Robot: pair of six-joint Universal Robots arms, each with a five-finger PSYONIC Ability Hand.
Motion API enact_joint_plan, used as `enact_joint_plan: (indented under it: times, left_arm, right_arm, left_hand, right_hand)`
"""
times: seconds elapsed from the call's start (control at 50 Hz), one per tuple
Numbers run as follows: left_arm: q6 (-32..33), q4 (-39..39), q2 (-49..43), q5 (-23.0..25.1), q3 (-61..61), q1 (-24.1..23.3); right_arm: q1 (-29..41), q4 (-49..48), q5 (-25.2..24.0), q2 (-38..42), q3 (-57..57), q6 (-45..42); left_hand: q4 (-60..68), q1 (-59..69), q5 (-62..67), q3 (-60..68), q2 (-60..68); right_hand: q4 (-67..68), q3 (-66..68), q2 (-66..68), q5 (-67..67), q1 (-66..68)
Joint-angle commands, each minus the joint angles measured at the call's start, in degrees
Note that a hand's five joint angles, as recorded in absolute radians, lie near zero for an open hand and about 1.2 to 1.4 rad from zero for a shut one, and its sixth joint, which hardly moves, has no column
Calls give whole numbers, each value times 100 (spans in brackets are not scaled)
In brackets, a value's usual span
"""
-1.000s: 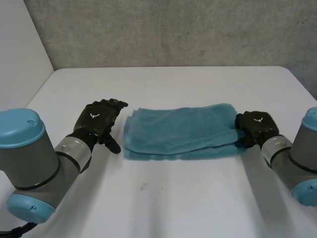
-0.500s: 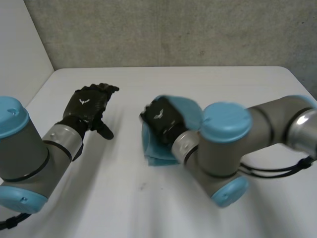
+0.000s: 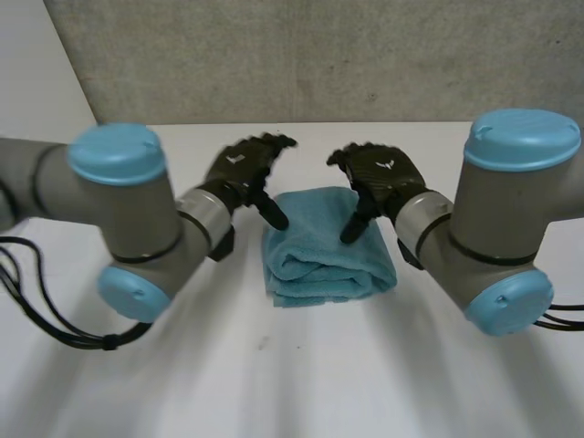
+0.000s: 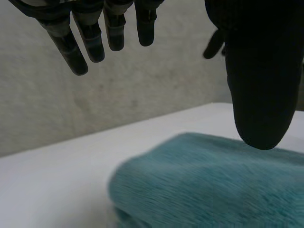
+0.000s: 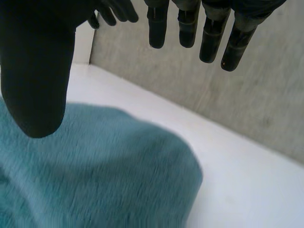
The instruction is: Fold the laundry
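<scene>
1. One teal towel [image 3: 328,251] lies folded into a compact, roughly square bundle in the middle of the white counter [image 3: 274,383]. Stacked layers show along its near edge.
2. Two hands hover over the towel's far edge, one at each far corner.
3. The left hand [image 3: 242,169] is at the far left corner. Its fingers are spread and nearly straight, holding nothing, and its thumb points down towards the cloth.
4. The right hand [image 3: 383,172] is at the far right corner. Its fingers are likewise loose and extended, gripping nothing, with its thumb angled down over the towel's top.
5. In the left wrist view the left hand [image 4: 259,71] has its thumb tip just above the towel [image 4: 213,190] and its fingers [image 4: 76,38] well clear of the cloth. Whether the thumb touches cannot be told.
6. In the right wrist view the right hand [image 5: 38,71] is posed the same way: thumb low over the towel [image 5: 95,166], fingers [image 5: 190,23] straight and apart.
7. Two arms reach in from the left and right, one on each side of the towel.
</scene>
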Motion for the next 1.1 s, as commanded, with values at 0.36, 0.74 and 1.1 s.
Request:
enact_joint_plan:
  times: [0.36,0.74,1.1]
  left_arm:
    - [581,-200,-879,-265,-197,-158]
    - [748,-1649,2494,-309,-74,755]
    - [801,-2687,3515,271,-460,1284]
  right_arm:
    - [-527,641,-290,1143,-574,-96]
    - [-1062,861,553,-1720,-514,-78]
    - [-1714,1063,290,-2381,208,-325]
  left_hand:
    - [-122,-61,-198,-178,-116]
    - [-194,-133,-270,-250,-188]
    - [-194,-133,-270,-250,-188]
  right_hand:
    - [-345,-242,-282,-381,-200]
    - [-345,-242,-282,-381,-200]
    - [-345,-242,-282,-381,-200]
